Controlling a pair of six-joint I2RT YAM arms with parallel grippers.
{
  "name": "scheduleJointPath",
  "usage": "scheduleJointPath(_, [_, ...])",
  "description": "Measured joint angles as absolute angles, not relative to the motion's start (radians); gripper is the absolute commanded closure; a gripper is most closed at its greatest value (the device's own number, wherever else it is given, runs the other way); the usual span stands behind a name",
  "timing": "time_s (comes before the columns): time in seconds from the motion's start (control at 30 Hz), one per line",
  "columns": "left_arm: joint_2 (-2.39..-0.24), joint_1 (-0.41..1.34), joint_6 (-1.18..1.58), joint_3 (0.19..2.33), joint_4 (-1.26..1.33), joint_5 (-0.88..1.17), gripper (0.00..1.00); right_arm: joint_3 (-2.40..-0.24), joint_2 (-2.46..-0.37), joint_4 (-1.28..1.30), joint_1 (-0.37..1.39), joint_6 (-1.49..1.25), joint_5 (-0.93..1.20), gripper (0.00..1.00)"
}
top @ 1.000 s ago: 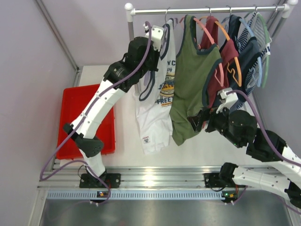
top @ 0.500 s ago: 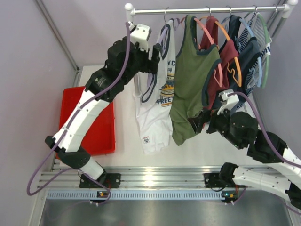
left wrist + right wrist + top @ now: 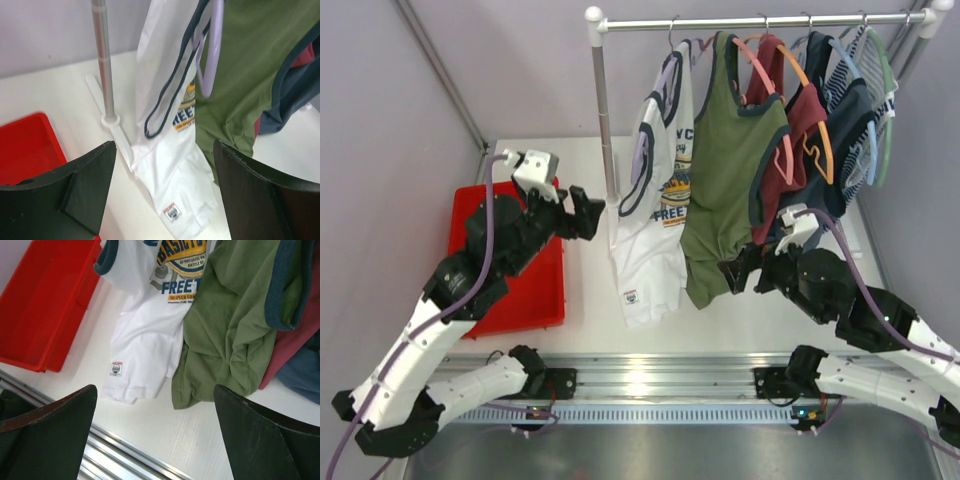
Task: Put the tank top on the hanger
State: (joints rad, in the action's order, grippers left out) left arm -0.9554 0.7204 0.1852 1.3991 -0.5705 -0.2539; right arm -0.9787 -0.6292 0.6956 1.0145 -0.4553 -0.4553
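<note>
- Your left gripper [image 3: 588, 213] has left the rail [image 3: 750, 20]. A second ago it was up at the tank top's shoulder; now it sits still high but well back, above the edge of the red bin [image 3: 535, 290].
- Its jaws have gone from nearly closed to spread wide, and the wrist view shows nothing between them.
- The tank top [image 3: 655, 200] stays up without you. It hangs on the lavender hanger [image 3: 214, 50] at the left end of the rail, just beside the olive-green top [image 3: 730, 150], with its hem resting on the table [image 3: 760, 320].
- Your right gripper [image 3: 735, 270] has barely shifted. It waits by the olive-green top's hem with its jaws spread and empty.
- Judging by this, the placement looks done. You cannot see from here whether both straps sit squarely on the hanger, so check that before you retire the arms.
</note>
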Motion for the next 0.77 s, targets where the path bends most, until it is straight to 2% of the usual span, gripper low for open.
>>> scheduleJointPath(0.17, [-0.773,0.720,0.276,1.099,-0.551,-0.231,0.19,-0.916,-0.627,0.677,1.015,-0.484,-0.460,0.00])
scheduleJointPath(0.4, [-0.663,0.720,0.406,0.774,-0.544,-0.149,0.21,-0.825,-0.630,0.675,1.015,-0.537,-0.463,0.00])
scheduleJointPath(0.77, [-0.589,0.720,0.444,0.730,-0.537,-0.119,0.21,-0.739,-0.575,0.662,1.015,-0.585,-0.477,0.00])
